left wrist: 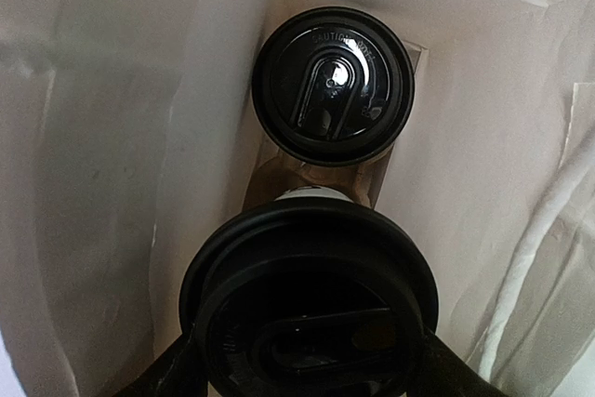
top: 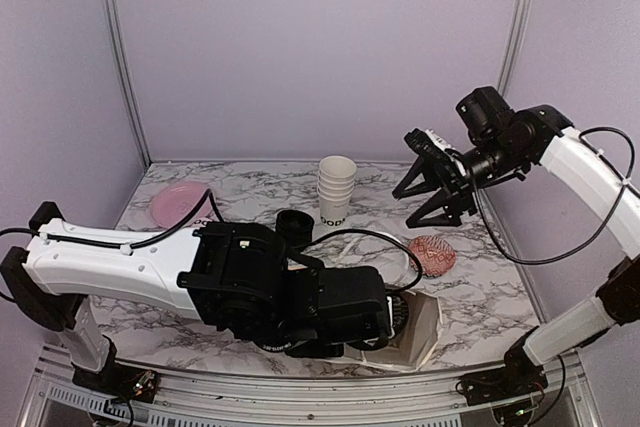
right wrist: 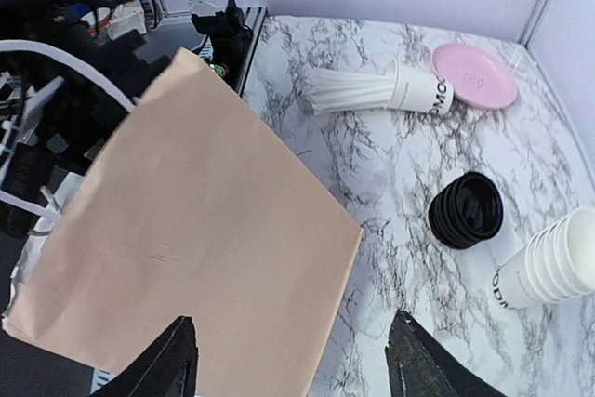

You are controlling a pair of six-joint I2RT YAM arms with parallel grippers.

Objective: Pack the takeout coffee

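The brown paper bag (top: 424,329) stands open at the table's near edge; the right wrist view shows its side (right wrist: 195,230). My left gripper (left wrist: 311,374) reaches down into it. Its fingers (left wrist: 165,377) sit against either side of a takeout coffee cup with a black lid (left wrist: 311,295), held above the bag floor. A second lidded coffee cup (left wrist: 333,86) stands on the bag's bottom beyond it. My right gripper (top: 437,190) hangs open and empty in the air, above the table to the right of the bag (right wrist: 293,369).
A stack of lidless white cups (top: 336,190) and a stack of black lids (top: 294,225) stand mid-table. A pink plate (top: 180,204) lies at the back left. A white cup of wrapped straws (right wrist: 381,90) lies on its side. A pink patterned round item (top: 432,254) lies right of the bag.
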